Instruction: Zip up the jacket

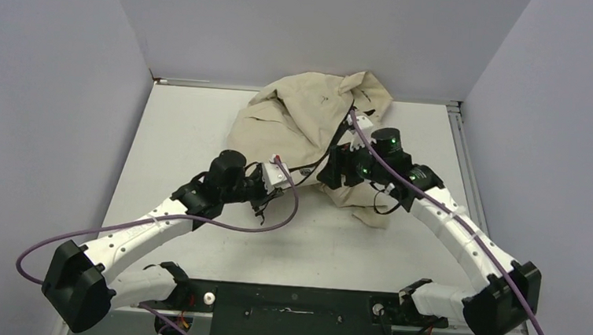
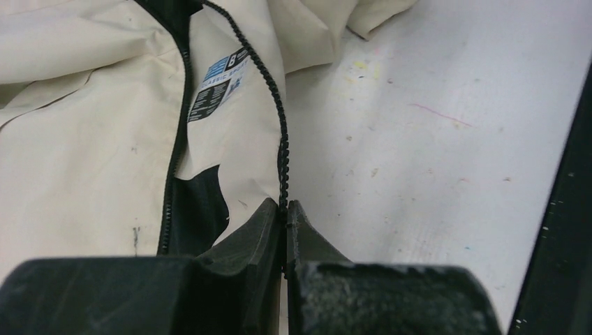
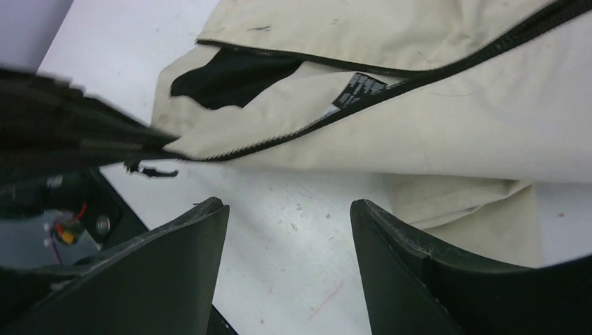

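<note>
The beige jacket (image 1: 297, 112) lies crumpled at the back middle of the table, its black zipper line running down toward both grippers. My left gripper (image 1: 297, 173) is shut on the jacket's lower zipper edge; in the left wrist view the black zipper teeth (image 2: 282, 139) run straight into the closed jaws (image 2: 285, 208). The blue-white label (image 2: 220, 82) and black lining (image 2: 199, 209) show just left of them. My right gripper (image 3: 290, 206) stands open over the jacket (image 3: 433, 125), beside its zipper, with nothing between its fingers.
The white table (image 1: 193, 129) is walled in on three sides by grey panels. Purple cables (image 1: 234, 226) loop from both arms. A black mounting plate (image 1: 300, 302) spans the near edge. A folded jacket flap (image 3: 475, 209) lies right of the right gripper.
</note>
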Available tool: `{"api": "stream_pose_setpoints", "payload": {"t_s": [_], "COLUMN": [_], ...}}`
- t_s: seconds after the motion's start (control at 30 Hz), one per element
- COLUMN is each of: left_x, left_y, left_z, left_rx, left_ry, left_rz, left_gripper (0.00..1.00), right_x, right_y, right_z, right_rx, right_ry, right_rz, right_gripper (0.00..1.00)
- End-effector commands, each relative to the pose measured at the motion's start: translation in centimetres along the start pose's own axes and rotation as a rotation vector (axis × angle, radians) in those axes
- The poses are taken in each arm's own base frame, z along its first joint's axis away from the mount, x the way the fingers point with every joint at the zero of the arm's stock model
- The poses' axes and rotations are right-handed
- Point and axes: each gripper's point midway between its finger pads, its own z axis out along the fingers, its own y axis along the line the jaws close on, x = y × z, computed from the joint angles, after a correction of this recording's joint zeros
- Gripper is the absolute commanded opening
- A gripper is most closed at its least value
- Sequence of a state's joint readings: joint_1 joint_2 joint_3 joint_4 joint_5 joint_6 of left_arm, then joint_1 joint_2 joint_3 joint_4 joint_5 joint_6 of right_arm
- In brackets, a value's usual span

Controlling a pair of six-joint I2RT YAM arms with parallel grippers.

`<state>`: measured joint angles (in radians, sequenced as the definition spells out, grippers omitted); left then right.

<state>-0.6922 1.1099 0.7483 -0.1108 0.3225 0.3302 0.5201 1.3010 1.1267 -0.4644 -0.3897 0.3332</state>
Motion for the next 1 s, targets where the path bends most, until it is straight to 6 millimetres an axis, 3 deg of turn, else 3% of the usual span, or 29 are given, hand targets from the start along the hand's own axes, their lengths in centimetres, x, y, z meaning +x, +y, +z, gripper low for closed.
{"api": "stream_pose_setpoints", "payload": {"t_s": [0.0,0.17,0.3,0.43,0.5,0.67,0.77,0.9,0.97], "left_x": [-3.6,-6.7,-10.3,-12.0,-12.2,-12.0,-12.0,-12.5,-12.9], "left_y": [-2.3,-3.1,-2.9,-3.0,-3.1,-2.7,-1.9,-1.4,-1.3], "left_z": [-1.4,-2.4,-3.9,-5.4,-6.0,-6.8,-7.0,-7.3,-7.6], "left_rx": [0.194,0.307,0.332,0.378,0.4,0.41,0.406,0.415,0.42], "left_ry": [-0.073,-0.13,-0.212,-0.244,-0.243,-0.246,-0.251,-0.262,-0.273], "left_rz": [-0.062,-0.083,-0.059,-0.082,-0.099,-0.127,-0.139,-0.151,-0.146], "left_gripper": [0.0,0.0,0.0,0.0,0.0,0.0,0.0,0.0,0.0], "right_x": [-1.5,-3.3,-4.4,-4.3,-4.8,-3.8,-2.4,-0.3,0.5], "right_y": [4.8,8.8,11.2,12.1,13.0,14.3,14.7,14.4,14.0], "right_z": [-4.1,-6.5,-6.7,-5.1,-5.7,-6.7,-6.4,-3.4,-2.1], "right_rx": [-0.27,-0.479,-0.645,-0.787,-0.848,-0.983,-1.016,-0.972,-0.922], "right_ry": [-0.169,-0.39,-0.455,-0.448,-0.529,-0.566,-0.535,-0.393,-0.35], "right_rz": [-0.38,-0.671,-0.779,-0.772,-0.774,-0.648,-0.61,-0.541,-0.557], "right_gripper": [0.68,0.76,0.77,0.76,0.76,0.74,0.69,0.41,0.38]}}
